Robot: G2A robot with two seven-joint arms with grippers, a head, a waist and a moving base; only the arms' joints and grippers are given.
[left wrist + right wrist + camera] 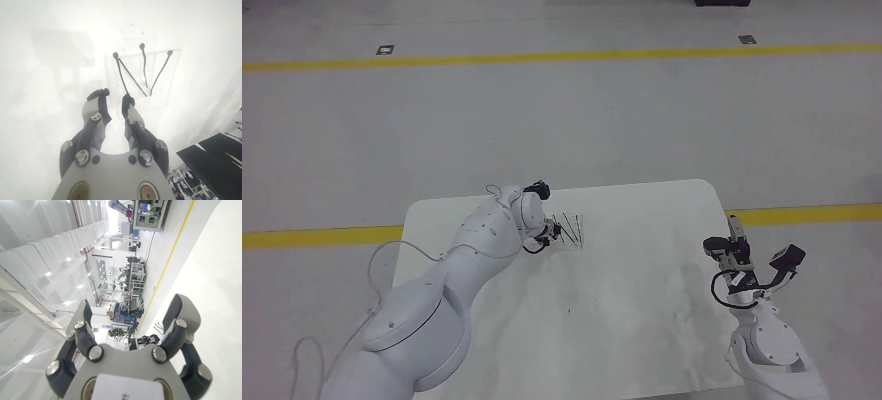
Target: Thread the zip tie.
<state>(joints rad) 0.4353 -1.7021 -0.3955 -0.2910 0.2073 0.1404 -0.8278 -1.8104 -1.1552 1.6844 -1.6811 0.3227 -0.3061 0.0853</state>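
Right gripper (pixel 130 306): released, jaws wide, at the lower right of my top view by the table (pixel 642 300) edge.
Left gripper (pixel 116 95): parted, one fingertip (pixel 128 98) at a zip tie (pixel 121 73) tail, mid-frame.
Zip ties (pixel 570 228): I count four, fanned on a clear sheet (pixel 170 79), just right of that gripper.

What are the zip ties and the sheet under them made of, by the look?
Zip ties: black, matte, thin and slightly bent straps with blocky heads, likely nylon plastic. Sheet: clear and rigid-looking, with straight bright edges and the white table showing through; probably acrylic, though glass can't be ruled out.
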